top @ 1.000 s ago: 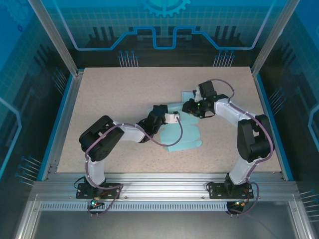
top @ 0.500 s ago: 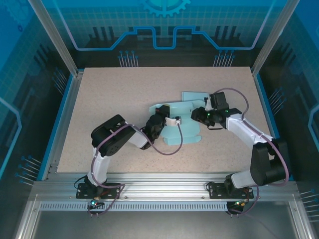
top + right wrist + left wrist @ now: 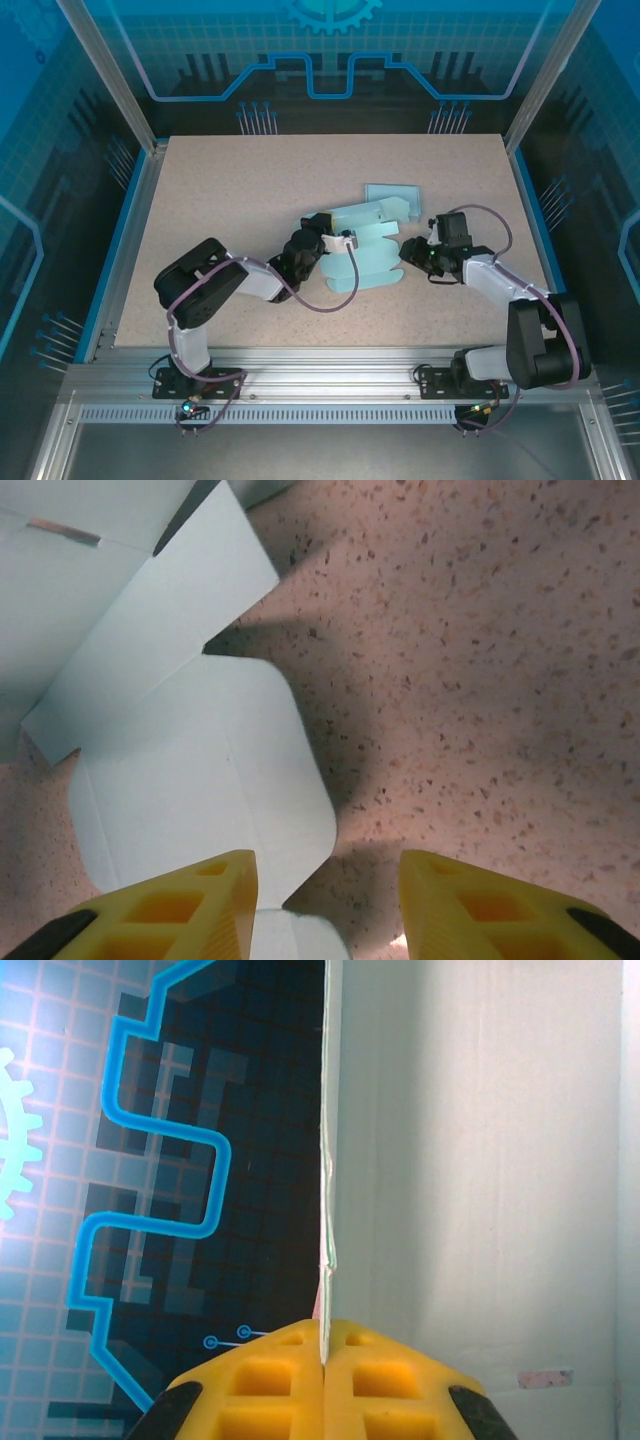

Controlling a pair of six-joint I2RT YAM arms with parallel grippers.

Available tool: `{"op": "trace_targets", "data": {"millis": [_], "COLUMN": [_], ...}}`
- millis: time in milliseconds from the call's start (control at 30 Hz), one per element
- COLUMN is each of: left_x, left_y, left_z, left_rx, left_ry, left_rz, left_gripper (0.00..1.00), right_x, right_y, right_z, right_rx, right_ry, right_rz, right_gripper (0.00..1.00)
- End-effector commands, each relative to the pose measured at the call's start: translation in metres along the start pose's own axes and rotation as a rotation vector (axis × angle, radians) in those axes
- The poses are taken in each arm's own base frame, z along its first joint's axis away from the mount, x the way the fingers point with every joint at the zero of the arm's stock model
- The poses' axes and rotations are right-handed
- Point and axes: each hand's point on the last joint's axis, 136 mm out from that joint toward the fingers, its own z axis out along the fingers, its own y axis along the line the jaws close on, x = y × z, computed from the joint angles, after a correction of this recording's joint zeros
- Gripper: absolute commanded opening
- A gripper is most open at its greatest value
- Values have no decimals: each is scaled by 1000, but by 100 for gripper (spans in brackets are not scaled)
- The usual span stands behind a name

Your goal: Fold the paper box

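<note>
The pale blue paper box lies partly unfolded in the middle of the table, with flaps spread toward the front and back right. My left gripper is shut on one of its panels, whose thin edge stands straight up between the yellow fingers. My right gripper hovers low at the box's right side, open, with nothing between its fingers. A rounded flap lies on the table just in front of it.
The speckled tabletop runs to blue rails at left and right, and an aluminium frame crosses the near edge. Bare surface surrounds the box except at the back right, where another flat pale blue piece lies just behind it.
My right arm has pulled back to the right and toward the front, off the box. The box is still partly unfolded, its back right now in fuller view. The left arm shifted slightly.
</note>
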Motion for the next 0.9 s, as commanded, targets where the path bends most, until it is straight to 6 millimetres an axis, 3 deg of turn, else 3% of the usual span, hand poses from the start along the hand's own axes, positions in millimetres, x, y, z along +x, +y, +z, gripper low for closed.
{"op": "trace_targets", "data": {"millis": [0, 200, 367, 533, 667, 867], "left_x": [-9, -8, -10, -12, -12, -13], "left_y": [12, 9, 9, 11, 11, 13], "left_z": [-9, -9, -10, -11, -12, -14], "left_rx": [-4, -2, -6, -10, -8, -12], "left_ry": [-40, -37, -45, -54, -58, -65], "left_rz": [-103, -91, -88, -99, -106, -114], "left_gripper": [0, 0, 0, 0, 0, 0], "right_x": [-20, -37, -47, -49, -49, -52], "right_y": [11, 29, 33, 30, 32, 40], "right_z": [-2, 4, 10, 19, 30, 43], "right_rx": [-82, -175, -180, -172, -192, -234], "right_ry": [-80, -133, -153, -147, -128, -109], "right_rz": [-10, -65, -103, -104, -102, -118], "right_gripper": [46, 47, 48, 53, 64, 65]}}
